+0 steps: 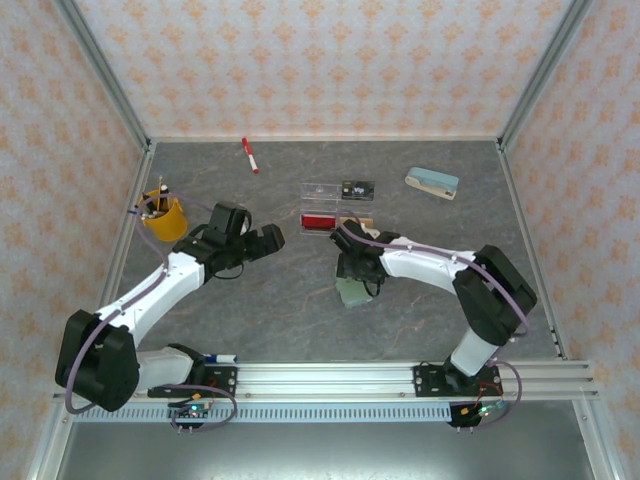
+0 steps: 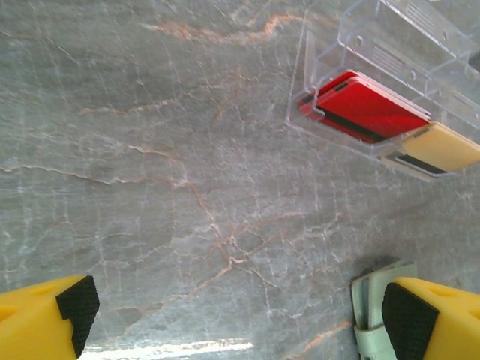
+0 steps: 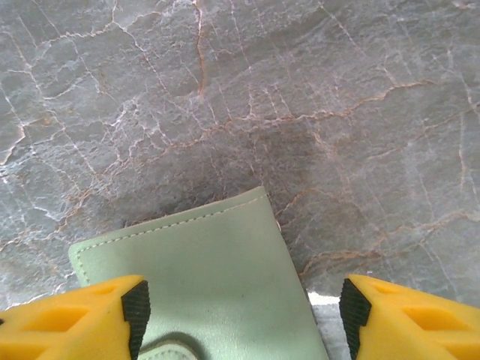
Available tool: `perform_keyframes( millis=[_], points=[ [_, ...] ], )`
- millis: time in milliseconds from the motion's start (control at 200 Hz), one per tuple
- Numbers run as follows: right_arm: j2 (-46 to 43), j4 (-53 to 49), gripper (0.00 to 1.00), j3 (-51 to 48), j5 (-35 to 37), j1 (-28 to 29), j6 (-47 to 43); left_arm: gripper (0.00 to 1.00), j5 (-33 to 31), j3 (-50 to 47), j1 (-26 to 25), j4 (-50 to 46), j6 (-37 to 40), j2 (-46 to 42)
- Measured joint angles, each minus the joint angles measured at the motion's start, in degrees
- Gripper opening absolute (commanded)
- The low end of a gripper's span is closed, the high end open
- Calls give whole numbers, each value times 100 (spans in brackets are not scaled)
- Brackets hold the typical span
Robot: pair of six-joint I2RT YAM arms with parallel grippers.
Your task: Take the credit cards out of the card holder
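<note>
On the bench, right pincer gapes over the wallet, left pincer open too; cards look out already, so lift off straight.

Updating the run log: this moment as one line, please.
left gripper open over table | right gripper open above card holder | card holder flat on table | red card in clear tray, tan card beside it

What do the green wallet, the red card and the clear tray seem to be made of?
Card holder: probably leather or imitation leather, matte, with stitching along its edge. Red card: likely plastic, smooth, slightly glossy. Clear tray: rigid transparent plastic; the table shows through its walls.
</note>
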Motion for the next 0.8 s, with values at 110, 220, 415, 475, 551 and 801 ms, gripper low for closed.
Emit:
perform_keyframes(
  millis=[110, 220, 415, 475, 551, 801],
  points=[
    [-269, 17, 77, -26, -195, -90, 258, 100, 181, 0, -70, 0, 11, 157],
    [-297, 160, 78, -15, -422, -273, 385, 100, 271, 0, -103, 2, 11, 343],
    [601, 175, 76, 573, -568, -345, 391, 100, 214, 116, -109, -48, -4, 529],
    [841, 127, 74, 761, -581, -330, 356, 100, 164, 168, -109, -66, -9, 564],
    [1054, 85, 72, 981, -584, -304, 271, 100, 66, 229, -109, -85, -11, 599],
    [1119, 98, 66, 1215, -981, 199, -125, 100, -249, 424, -109, -168, -87, 702]
  ],
)
